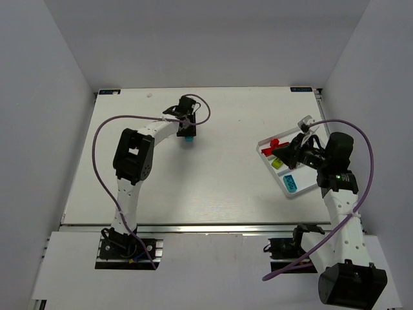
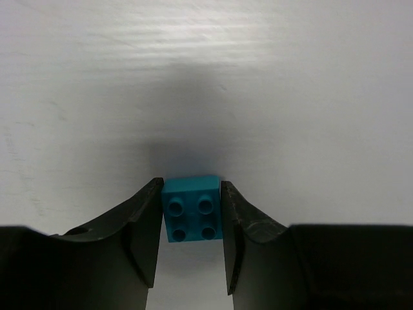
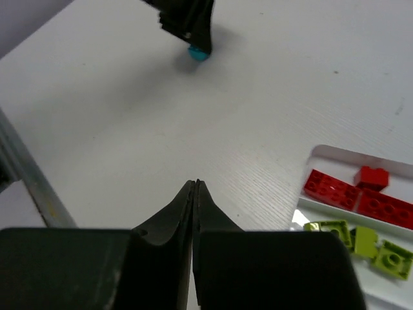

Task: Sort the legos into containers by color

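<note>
Left hand (image 2: 191, 185) pressed against both sides of a cyan brick (image 2: 192, 216), studs up just above the tabletop (image 2: 206, 77). Right hand (image 3: 195, 187) pinched fully together, empty, beside the white tray (image 3: 322, 152): red bricks (image 3: 335, 190), lime bricks (image 3: 361, 239), cyan piece (image 1: 290, 183) in separate compartments.

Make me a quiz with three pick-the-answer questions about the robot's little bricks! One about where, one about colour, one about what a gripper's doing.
1. The cyan brick outside the tray is: A) between the left gripper's fingers B) beside the right arm's base C) atop the red bricks.
2. The tray's middle compartment holds bricks coloured: A) purple B) red C) lime green.
3. The right gripper is: A) wide open B) shut, empty C) shut on a red brick.
Answers: 1 A, fingers touch both its sides; 2 C, lime green bricks lie there; 3 B, its fingers meet with nothing between.
</note>
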{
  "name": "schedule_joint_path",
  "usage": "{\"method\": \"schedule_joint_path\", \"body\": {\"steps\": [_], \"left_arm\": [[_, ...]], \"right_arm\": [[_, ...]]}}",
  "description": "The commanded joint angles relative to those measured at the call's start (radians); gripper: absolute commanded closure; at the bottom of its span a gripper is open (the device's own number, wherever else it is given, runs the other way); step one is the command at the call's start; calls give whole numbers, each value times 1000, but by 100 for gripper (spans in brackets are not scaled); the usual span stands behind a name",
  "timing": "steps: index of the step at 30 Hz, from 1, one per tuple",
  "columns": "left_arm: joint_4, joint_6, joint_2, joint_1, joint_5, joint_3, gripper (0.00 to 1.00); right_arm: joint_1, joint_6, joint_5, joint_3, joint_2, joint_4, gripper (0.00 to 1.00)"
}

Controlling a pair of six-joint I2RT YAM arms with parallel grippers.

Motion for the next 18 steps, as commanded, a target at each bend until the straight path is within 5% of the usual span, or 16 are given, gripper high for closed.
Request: {"method": "schedule_joint_path", "body": {"steps": [1, 5, 9, 18], "left_arm": [[112, 69, -164, -27, 282, -92, 88], [334, 77, -300, -70, 624, -258, 93], [425, 47, -328, -151, 868, -295, 96], [680, -137, -120, -367, 942, -160, 96]], "right_arm": [[-10, 66, 210, 3, 0, 42, 100], [-19, 161, 584, 16, -18, 57, 100], [-39, 189, 661, -3, -73, 103, 100], [-103, 207, 755, 1, -122, 113, 100]]}}
